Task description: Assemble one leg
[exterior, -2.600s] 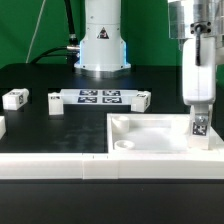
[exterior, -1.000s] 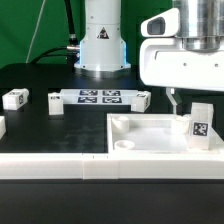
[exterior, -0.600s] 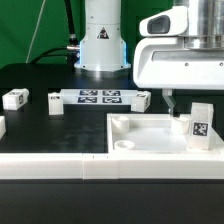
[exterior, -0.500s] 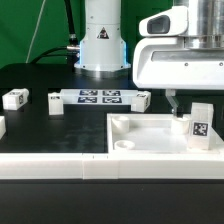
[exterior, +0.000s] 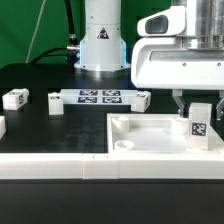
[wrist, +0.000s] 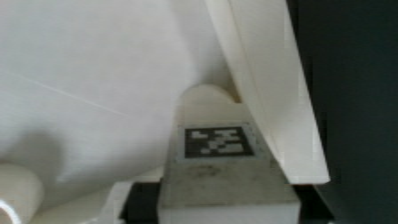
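The leg point(exterior: 200, 122), a small white post with a black-and-white tag, stands upright in the corner of the white tray point(exterior: 140, 135) at the exterior view's right. My gripper point(exterior: 198, 100) hangs right above it, and its fingers point(exterior: 180, 101) reach down on either side of the leg's top. No gap shows between the fingers and the leg. In the wrist view the leg point(wrist: 217, 150) sits between the fingers point(wrist: 134, 205), against the tray's rim point(wrist: 267, 80). The gripper point(wrist: 217, 205) looks closed around the leg.
The marker board point(exterior: 100, 97) lies at the back middle. Three more loose legs lie near it point(exterior: 15, 98), point(exterior: 57, 101), point(exterior: 143, 98). The robot base point(exterior: 100, 45) stands behind. A white ledge point(exterior: 60, 185) runs along the front.
The gripper let go of the leg in the tray corner and turned. It has since closed again, so its fingers now flank the leg's top.
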Controlling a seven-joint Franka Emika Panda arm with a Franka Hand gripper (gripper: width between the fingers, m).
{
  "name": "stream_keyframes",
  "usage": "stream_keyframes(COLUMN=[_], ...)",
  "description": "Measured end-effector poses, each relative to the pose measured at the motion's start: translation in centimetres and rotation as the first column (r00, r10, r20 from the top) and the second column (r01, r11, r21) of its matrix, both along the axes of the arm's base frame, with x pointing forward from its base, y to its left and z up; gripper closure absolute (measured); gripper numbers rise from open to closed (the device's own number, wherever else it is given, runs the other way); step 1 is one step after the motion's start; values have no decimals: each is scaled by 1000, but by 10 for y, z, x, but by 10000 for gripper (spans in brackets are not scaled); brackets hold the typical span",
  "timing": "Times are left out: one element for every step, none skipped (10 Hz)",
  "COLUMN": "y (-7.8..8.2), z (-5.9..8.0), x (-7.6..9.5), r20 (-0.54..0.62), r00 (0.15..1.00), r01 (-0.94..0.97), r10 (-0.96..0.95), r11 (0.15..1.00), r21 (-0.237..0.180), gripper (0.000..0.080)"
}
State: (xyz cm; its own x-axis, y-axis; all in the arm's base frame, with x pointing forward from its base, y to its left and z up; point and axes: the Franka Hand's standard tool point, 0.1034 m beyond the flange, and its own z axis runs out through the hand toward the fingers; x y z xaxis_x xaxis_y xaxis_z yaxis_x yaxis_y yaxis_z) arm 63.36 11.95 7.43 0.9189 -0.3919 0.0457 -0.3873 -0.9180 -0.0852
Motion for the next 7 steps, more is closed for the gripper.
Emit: stream_keyframes(y=[0,0,-1,0,-1,-1,-1], z=[0,0,0,0,0,0,0], x=[0,0,0,0,-1,-1,-1], r20=[0,-4,-11,-14,-22,-29,-41], r00=[1000,998,981,962,913,866,807], r01=[1,69,193,274,409,500,590], r10=[-1,-69,-193,-274,-408,-499,-589], r11=[1000,998,981,961,912,865,806], r21=[0,8,18,25,33,39,47], gripper=[509,509,509,509,509,509,509])
